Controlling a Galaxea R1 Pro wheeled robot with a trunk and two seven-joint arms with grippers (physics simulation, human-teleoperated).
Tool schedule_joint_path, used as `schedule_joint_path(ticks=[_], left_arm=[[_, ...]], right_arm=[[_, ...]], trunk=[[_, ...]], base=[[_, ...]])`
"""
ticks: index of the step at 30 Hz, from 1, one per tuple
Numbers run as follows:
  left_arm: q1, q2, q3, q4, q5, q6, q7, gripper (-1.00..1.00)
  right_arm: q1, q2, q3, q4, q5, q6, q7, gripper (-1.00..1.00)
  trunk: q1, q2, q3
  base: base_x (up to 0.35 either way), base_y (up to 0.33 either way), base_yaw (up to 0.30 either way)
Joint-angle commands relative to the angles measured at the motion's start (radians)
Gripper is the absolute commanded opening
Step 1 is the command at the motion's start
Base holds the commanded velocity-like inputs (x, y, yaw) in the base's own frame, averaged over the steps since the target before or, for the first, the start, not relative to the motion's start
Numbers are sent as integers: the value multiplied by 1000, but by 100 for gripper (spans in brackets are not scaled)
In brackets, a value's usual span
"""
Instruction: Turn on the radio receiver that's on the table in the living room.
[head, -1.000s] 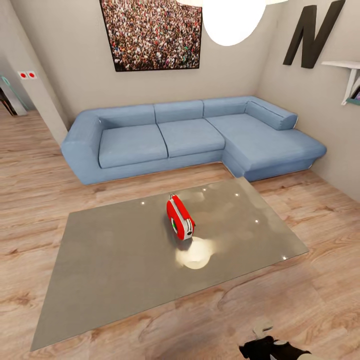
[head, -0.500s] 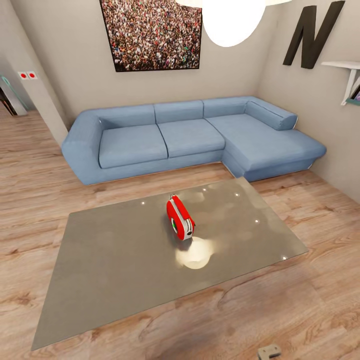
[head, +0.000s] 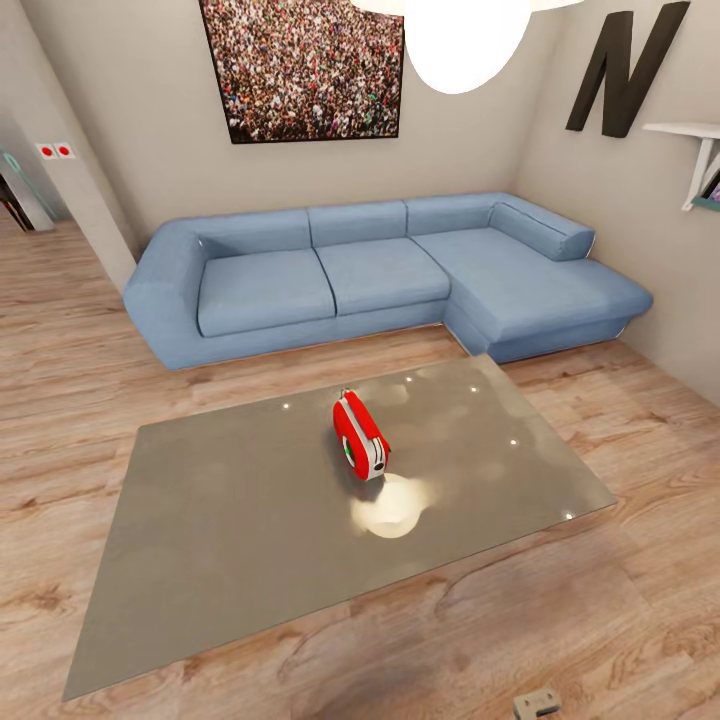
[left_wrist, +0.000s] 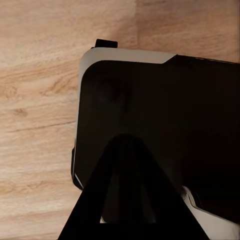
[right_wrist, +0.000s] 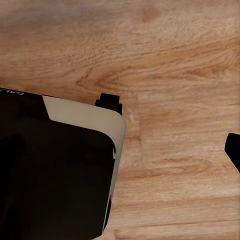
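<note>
The radio receiver (head: 360, 436), a small red box with a white-silver edge band and a red top handle, stands upright near the middle of the table (head: 230, 520), a low one with a glossy grey top. Its dial face is turned to the left. In the left wrist view my left gripper (left_wrist: 125, 141) shows as a dark wedge whose fingers meet at one tip, hanging over the robot's black base (left_wrist: 165, 110) and the plank floor. In the right wrist view a dark sliver of a finger (right_wrist: 233, 150) sits at the frame edge, and its jaw gap is hidden.
A blue L-shaped sofa (head: 380, 270) lines the wall behind the table, under a framed crowd photo (head: 305, 65) and beside a big black letter N (head: 620, 65). A white shelf (head: 690, 150) juts from the right wall. Wood floor (head: 600, 640) surrounds the table.
One second ago a black part of my arm showed at the bottom right of the head view. It has dropped out, leaving a small grey piece at the edge. Radio and table unchanged.
</note>
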Motion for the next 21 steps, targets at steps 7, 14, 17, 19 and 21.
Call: schedule_joint_path(ticks=[7, 14, 17, 19, 21], left_arm=[[0, -4, 0, 0, 0, 0, 0, -100], [1, -67, 0, 0, 0, -1, -7, -100], [1, -84, 0, 0, 1, -1, -7, -100], [1, -84, 0, 0, 0, -1, -5, -100], [1, -81, 0, 0, -1, -1, -4, -100]], right_arm=[[0, 0, 0, 0, 0, 0, 0, 100], [0, 0, 0, 0, 0, 0, 0, 100], [0, 0, 0, 0, 0, 0, 0, 100], [0, 0, 0, 0, 0, 0, 0, 100], [0, 0, 0, 0, 0, 0, 0, 100]], trunk=[[0, 0, 0], [0, 0, 0], [0, 0, 0], [0, 0, 0], [0, 0, 0]], base=[[0, 0, 0], [0, 0, 0], [0, 0, 0], [0, 0, 0], [0, 0, 0]])
